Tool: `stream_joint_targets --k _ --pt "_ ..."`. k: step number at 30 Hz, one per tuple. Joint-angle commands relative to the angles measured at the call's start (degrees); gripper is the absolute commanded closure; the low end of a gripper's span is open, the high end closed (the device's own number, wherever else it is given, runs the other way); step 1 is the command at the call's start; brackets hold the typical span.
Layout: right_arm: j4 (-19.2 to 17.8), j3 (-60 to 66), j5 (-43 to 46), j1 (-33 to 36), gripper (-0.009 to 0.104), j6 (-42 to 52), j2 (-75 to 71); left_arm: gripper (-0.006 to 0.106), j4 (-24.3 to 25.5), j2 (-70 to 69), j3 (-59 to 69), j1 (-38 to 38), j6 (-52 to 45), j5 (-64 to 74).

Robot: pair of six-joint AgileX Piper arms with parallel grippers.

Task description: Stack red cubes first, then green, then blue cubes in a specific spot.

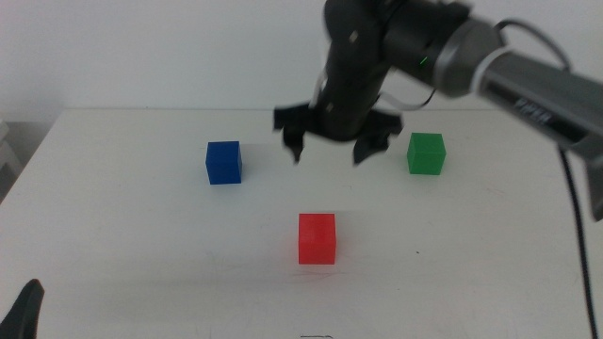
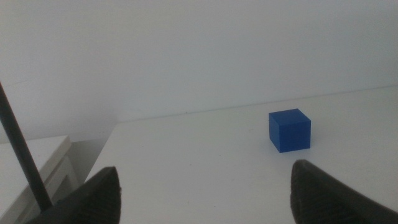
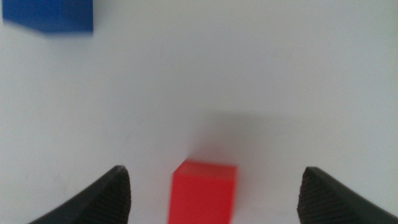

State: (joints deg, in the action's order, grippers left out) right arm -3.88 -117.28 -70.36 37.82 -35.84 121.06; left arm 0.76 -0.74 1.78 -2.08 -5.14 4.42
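The red cube sits on the white table near the front middle; it also shows in the right wrist view. The blue cube sits at the left middle and shows in the left wrist view and the right wrist view. The green cube sits at the right. My right gripper hangs open and empty above the table, behind the red cube and between the blue and green ones. My left gripper is open and empty at the front left corner.
The white table's far edge meets a white wall. The left table edge drops off beside a white cabinet. A dark cable hangs from the right arm at the right side.
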Motion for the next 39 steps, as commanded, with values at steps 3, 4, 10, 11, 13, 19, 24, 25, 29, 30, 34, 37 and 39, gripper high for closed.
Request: stream_joint_targets --k 3,4,10,11,13,19,24,25,29,30,34,37,39 --pt "-4.65 -3.69 -4.13 -3.69 0.019 3.25 -4.88 0.007 -0.38 -1.05 -0.27 -0.11 0.32 -4.42" --pt "-4.78 -3.99 -4.13 -4.70 0.019 3.93 -4.88 0.007 -0.38 -1.05 -0.27 -0.11 0.32 -4.42" --pt "-7.87 -4.06 -3.35 -11.17 0.020 6.08 -4.68 0.007 -0.38 -1.05 -0.27 -0.11 0.32 -4.42" --pt "-8.47 -4.06 -2.77 -12.34 0.020 6.60 -4.68 0.007 -0.38 -1.05 -0.27 -0.11 0.32 -4.42" --pt "-8.68 -4.06 -1.47 -14.57 0.020 8.01 -4.57 0.007 -0.38 -1.05 -0.27 -0.11 0.32 -4.42" --pt "-6.50 -4.06 1.70 -19.93 0.020 11.49 -2.61 0.007 -0.38 -1.05 -0.27 -0.11 0.32 -4.42" --pt "-4.11 -4.06 4.08 -22.12 0.020 13.60 0.20 0.007 -0.38 -1.05 -0.27 -0.11 0.32 -4.42" --pt "-4.22 -4.06 4.59 -22.17 0.020 13.83 0.91 0.007 -0.38 -1.05 -0.27 -0.11 0.32 -4.42" --pt "-3.94 -4.06 6.89 -22.50 0.020 14.47 3.24 0.007 -0.38 -1.05 -0.27 -0.11 0.32 -4.42" --pt "-3.82 -4.06 7.29 -22.56 0.020 14.60 3.77 0.007 -0.38 -1.05 -0.27 -0.11 0.32 -4.42" --pt "-3.76 -4.06 8.83 -22.70 0.020 14.60 5.65 0.007 -0.38 -1.05 -0.27 -0.11 0.32 -4.42" --pt "-3.90 -4.06 9.98 -22.70 0.020 14.60 6.45 0.007 -0.38 -1.05 -0.27 -0.11 0.32 -4.42" --pt "-4.16 -4.06 10.32 -22.70 0.020 14.60 6.98 0.007 -0.38 -1.05 -0.27 -0.11 0.32 -4.42"
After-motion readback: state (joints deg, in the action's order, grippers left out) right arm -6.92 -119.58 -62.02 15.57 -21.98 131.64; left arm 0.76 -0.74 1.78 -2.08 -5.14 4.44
